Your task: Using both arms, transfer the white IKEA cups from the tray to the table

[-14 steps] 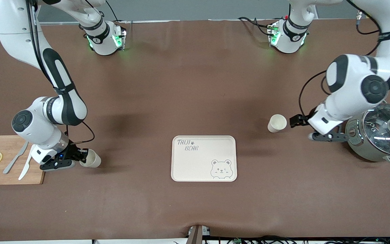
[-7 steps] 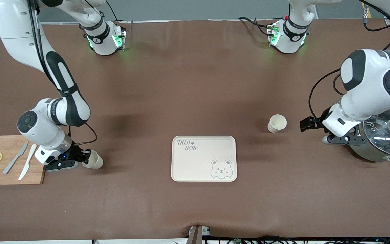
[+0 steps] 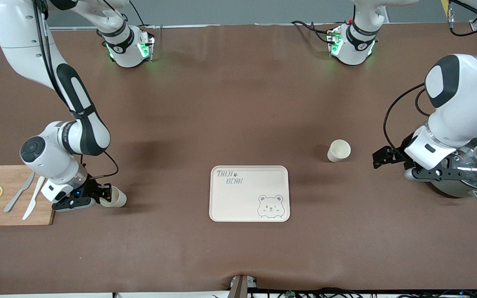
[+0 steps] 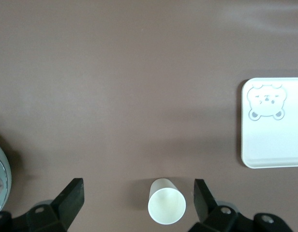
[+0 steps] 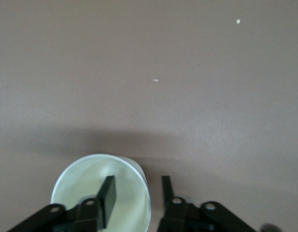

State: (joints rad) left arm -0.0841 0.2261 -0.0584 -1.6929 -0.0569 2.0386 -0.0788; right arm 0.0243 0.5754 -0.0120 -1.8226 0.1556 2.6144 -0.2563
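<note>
One white cup [image 3: 339, 150] stands on the table between the tray and the pot. My left gripper [image 3: 389, 167] is open, beside this cup on the pot's side and apart from it. In the left wrist view the cup [image 4: 167, 208] shows between the wide-open fingers [image 4: 71, 198], closer to one of them. The other white cup [image 3: 116, 198] is near the cutting board. My right gripper [image 3: 105, 194] straddles its rim. In the right wrist view one finger [image 5: 109, 198] is inside the cup [image 5: 81, 186] and the other is outside, with gaps to the wall.
A bear-printed tray [image 3: 222, 207] lies mid-table, nearer the front camera than the cup by the pot; it also shows in the left wrist view [image 4: 275, 145]. A grey-green pot with a glass lid [image 3: 470, 174] stands under the left arm. A wooden board [image 3: 10, 182] holds cutlery and lemon slices.
My left gripper has drawn back from its cup toward the pot. My right gripper and its cup have shifted slightly toward the tray and the front camera.
</note>
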